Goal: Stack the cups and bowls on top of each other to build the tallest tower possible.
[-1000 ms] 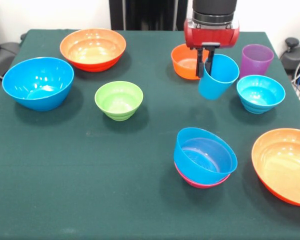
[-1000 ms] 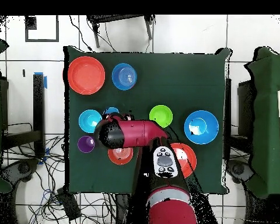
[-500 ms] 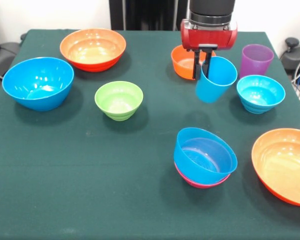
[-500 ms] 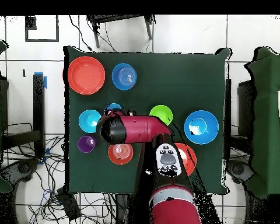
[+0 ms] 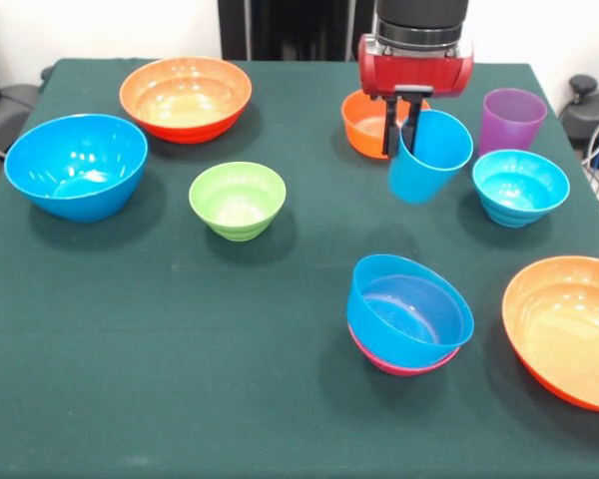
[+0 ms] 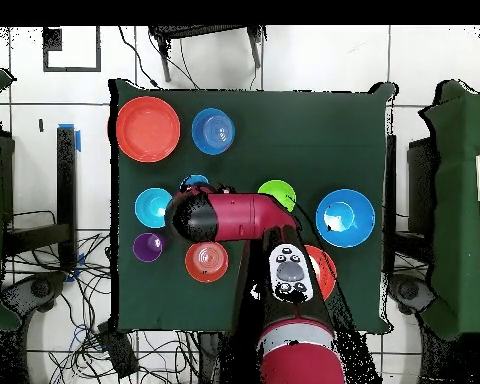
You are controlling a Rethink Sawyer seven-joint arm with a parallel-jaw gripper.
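My gripper is shut on the rim of the light blue cup and holds it tilted above the table, between the small orange bowl and the cyan bowl. In the overhead view only the cup's edge shows beside the arm's wrist. The purple cup stands upright behind the cyan bowl. The tower is a blue bowl nested in a pink bowl nearer the camera; it also shows in the overhead view.
A green bowl sits mid-table. A large blue bowl and an orange bowl are at the left. A large orange bowl lies at the right edge. The arm hides part of the table in the overhead view.
My gripper has risen a little and shifted slightly left in the front view, carrying the light blue cup with it. The bowls have not moved.
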